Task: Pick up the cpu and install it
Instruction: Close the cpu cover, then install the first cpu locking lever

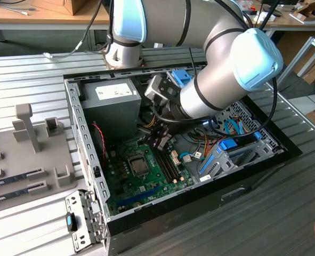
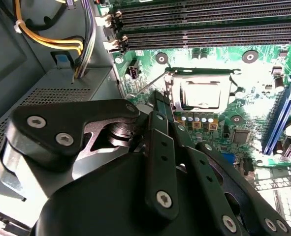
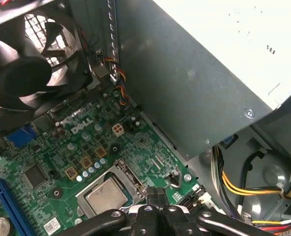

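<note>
Silver cpu (image 2: 200, 94) already sits in the socket on the motherboard (image 3: 47, 152) | gripper (image 2: 160, 105) fingers pinched together, holding nothing, hovering just off the socket edge | exterior view: cpu (image 1: 139, 167) at about 7 o'clock from gripper (image 1: 158, 140)

The arm (image 1: 216, 80) bends downward, its pincer (image 3: 157, 196) pointing down, fingers pressed together.
</note>
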Robot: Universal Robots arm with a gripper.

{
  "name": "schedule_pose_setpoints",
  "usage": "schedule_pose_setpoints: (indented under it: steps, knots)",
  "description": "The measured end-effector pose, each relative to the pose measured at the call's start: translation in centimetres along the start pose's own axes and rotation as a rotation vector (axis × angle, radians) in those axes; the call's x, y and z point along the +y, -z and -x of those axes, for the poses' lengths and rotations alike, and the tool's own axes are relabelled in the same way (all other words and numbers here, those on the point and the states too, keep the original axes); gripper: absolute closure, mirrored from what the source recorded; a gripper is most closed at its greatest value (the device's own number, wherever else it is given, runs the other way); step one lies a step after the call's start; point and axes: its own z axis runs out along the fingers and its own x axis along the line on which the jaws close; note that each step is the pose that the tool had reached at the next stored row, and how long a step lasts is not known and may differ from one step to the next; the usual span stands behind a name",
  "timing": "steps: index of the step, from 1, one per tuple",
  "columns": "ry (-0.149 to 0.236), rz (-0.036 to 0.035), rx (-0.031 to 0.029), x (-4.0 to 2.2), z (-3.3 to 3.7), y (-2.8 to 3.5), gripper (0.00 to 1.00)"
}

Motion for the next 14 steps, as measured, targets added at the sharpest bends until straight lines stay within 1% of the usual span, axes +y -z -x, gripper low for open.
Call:
schedule_pose_setpoints:
  steps: [2, 4, 8, 13, 14]
  knots:
    - [0.0, 0.0001, 0.0002, -0.36, 0.35, 0.01, 0.89]
    - [0.0, -0.0005, 0.0007, -0.47, 0.73, 0.02, 0.89]
    - [0.0, -0.0008, 0.0012, 0.22, 1.83, -0.34, 0.89]
    - [0.0, -0.0008, 0.0012, 0.21, 2.46, -0.4, 0.89]
    - [0.0, -0.0008, 0.0013, 0.16, 2.73, -0.41, 0.89]
